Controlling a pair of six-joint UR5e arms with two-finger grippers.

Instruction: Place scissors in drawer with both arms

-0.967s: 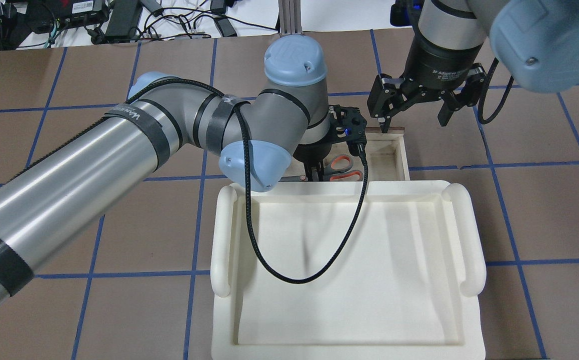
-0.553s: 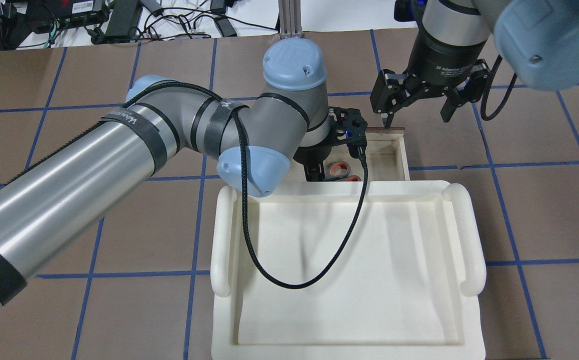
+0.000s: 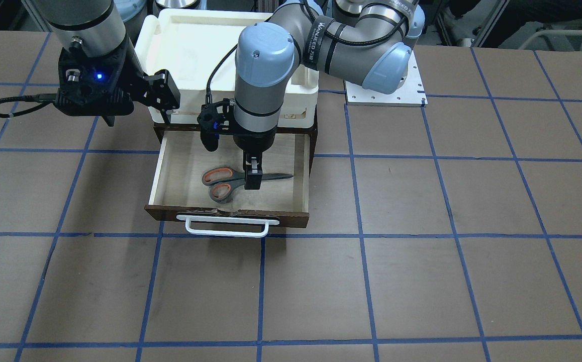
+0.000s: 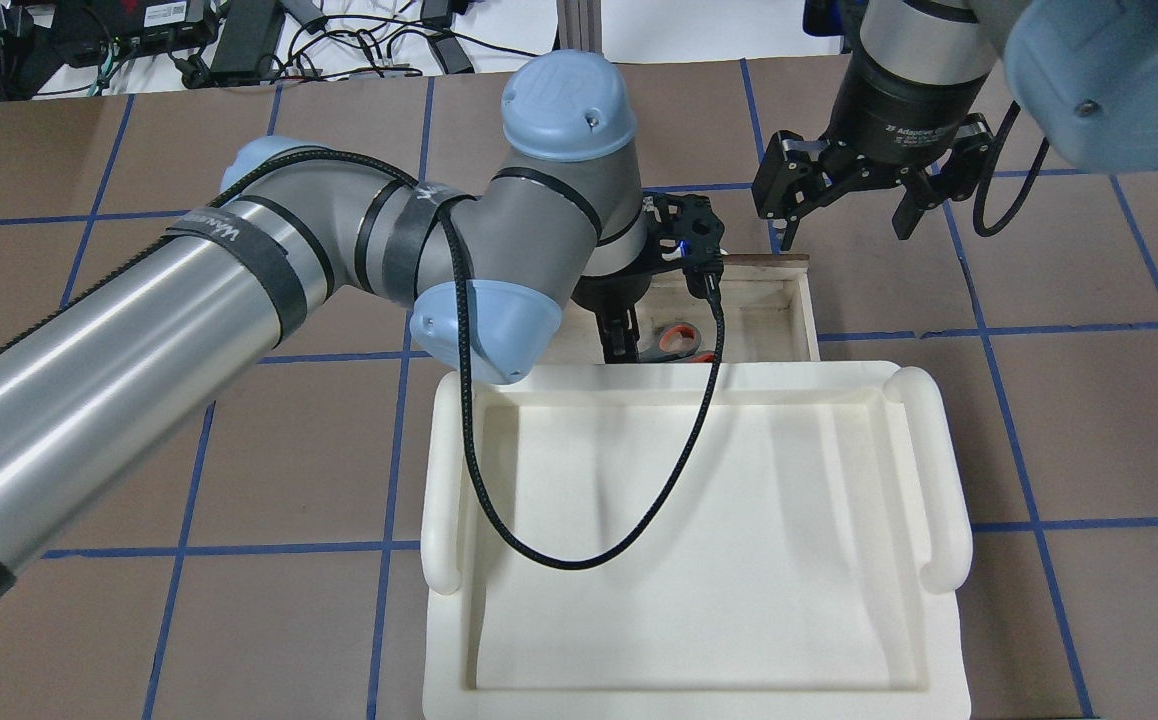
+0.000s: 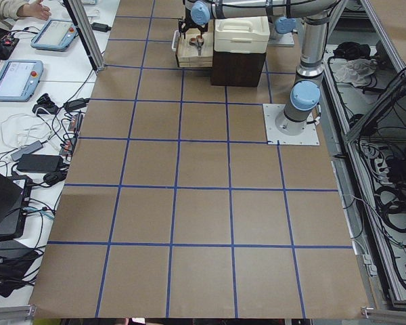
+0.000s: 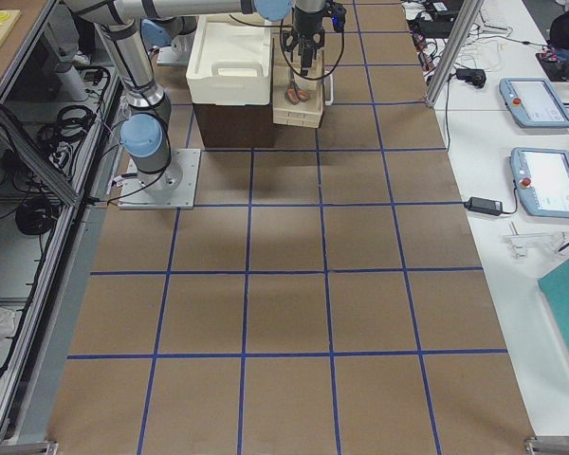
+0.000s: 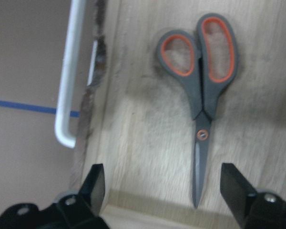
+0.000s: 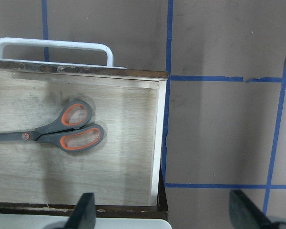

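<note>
The scissors (image 3: 219,176) lie flat on the pale floor of the open drawer (image 3: 158,176), handles toward the robot's right, blades closed. They also show in the left wrist view (image 7: 202,95), the right wrist view (image 8: 66,133) and partly in the overhead view (image 4: 679,338). My left gripper (image 3: 253,180) hangs straight above the blades, open and empty; its fingers (image 7: 97,183) stand wide apart on either side of the scissors. My right gripper (image 4: 844,228) is open and empty, above the drawer's right side wall (image 8: 158,143) and the table beside it.
A cream-white tray (image 4: 929,470) sits on the dark cabinet above the drawer. The drawer's white bar handle (image 3: 225,229) faces away from the robot. A white base plate (image 3: 386,90) lies on the robot's left. Brown table with blue tape lines lies all around.
The scissors went down onto the drawer floor. My left wrist has shifted left and away. My right gripper has drifted right and farther from the drawer.
</note>
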